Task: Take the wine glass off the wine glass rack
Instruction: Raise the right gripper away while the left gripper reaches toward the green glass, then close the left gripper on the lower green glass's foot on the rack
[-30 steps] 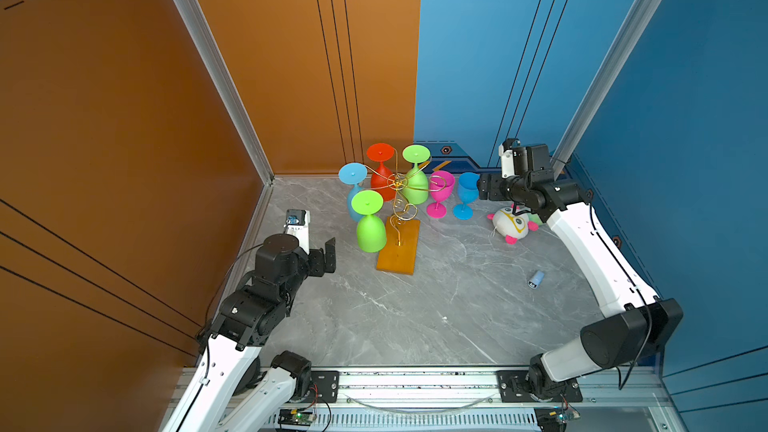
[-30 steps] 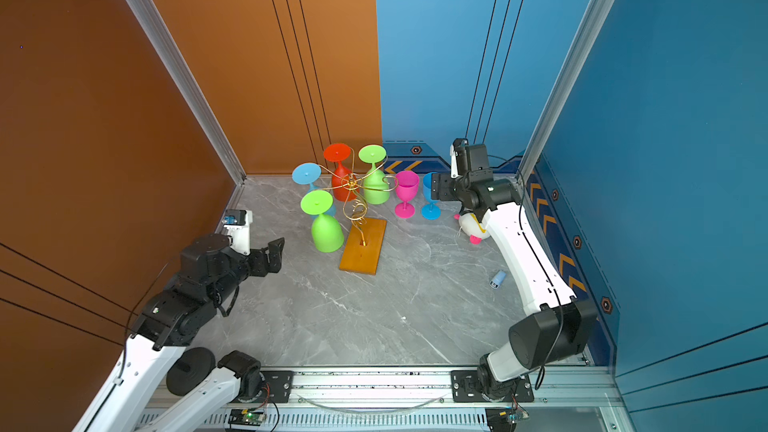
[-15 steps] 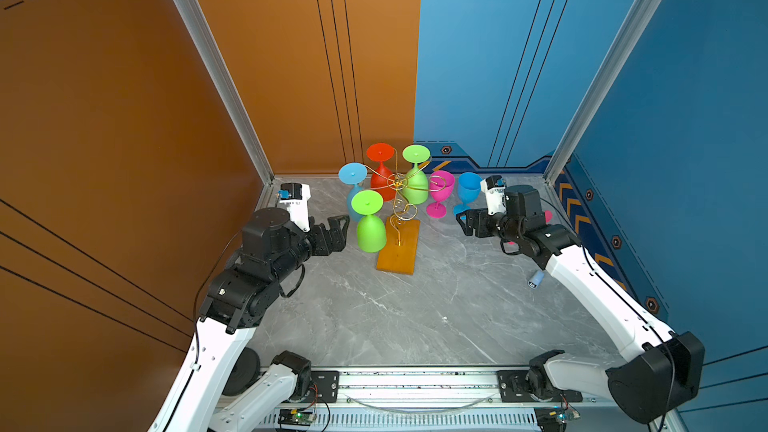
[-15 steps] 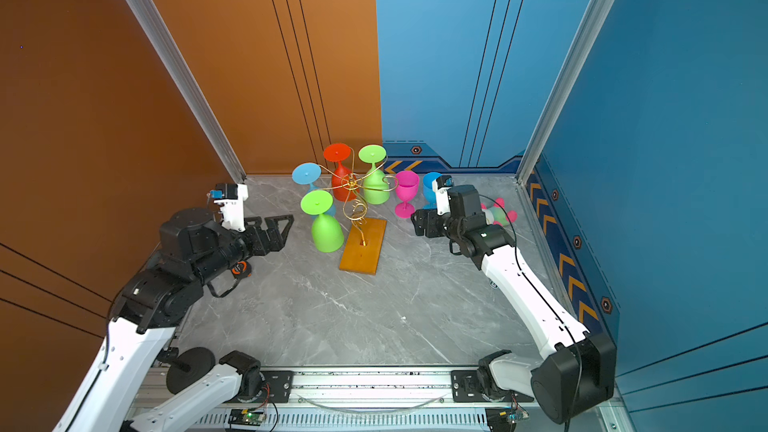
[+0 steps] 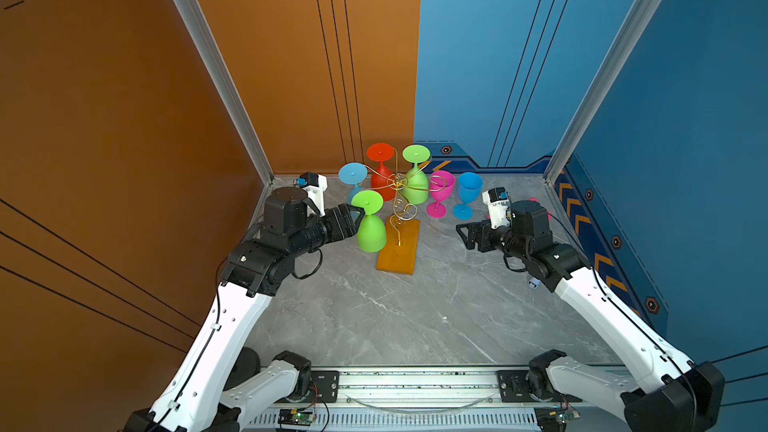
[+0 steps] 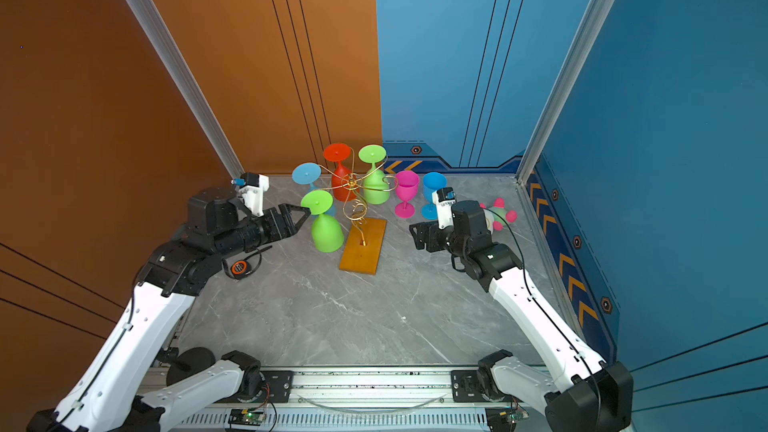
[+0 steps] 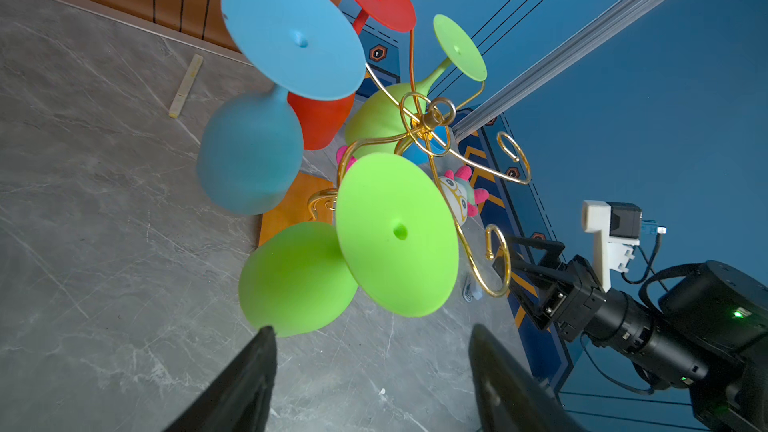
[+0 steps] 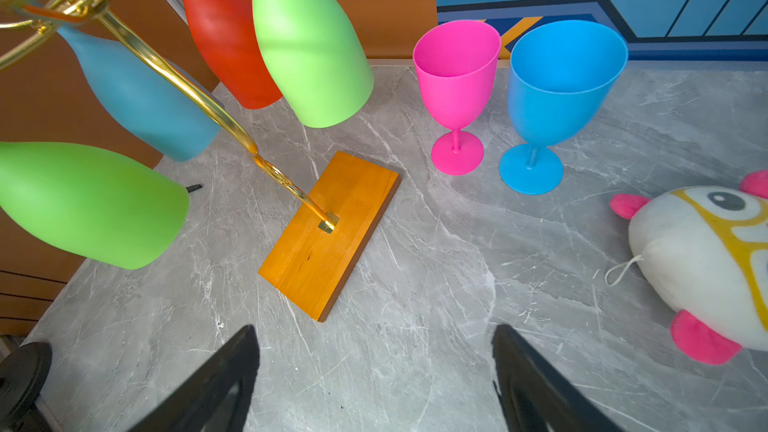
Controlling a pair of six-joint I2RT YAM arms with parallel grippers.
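The wine glass rack [image 5: 397, 252] [image 6: 360, 249] is a gold wire stand on an orange wooden base. Upside down on it hang a light blue wine glass [image 5: 352, 173], a red one [image 5: 380, 152] and two green ones. My left gripper [image 5: 354, 218] [image 6: 305, 213] [image 7: 372, 330] is open, just left of the front green glass [image 5: 371, 232] [image 7: 395, 234]. One fingertip [image 7: 266, 332] is at the edge of that glass's foot. My right gripper [image 5: 463, 234] [image 8: 374, 330] is open and empty over bare table, right of the rack base [image 8: 328, 234].
A pink glass [image 5: 440, 189] and a blue glass [image 5: 468, 192] stand upright right of the rack. A plush toy [image 6: 500, 214] [image 8: 706, 251] lies behind the right arm. A tape measure [image 6: 237, 268] lies under the left arm. Walls close off the back and sides.
My left gripper moved forward and right to the front green glass, its jaws narrowing. My right gripper drew back from the blue glass toward the table's middle right.
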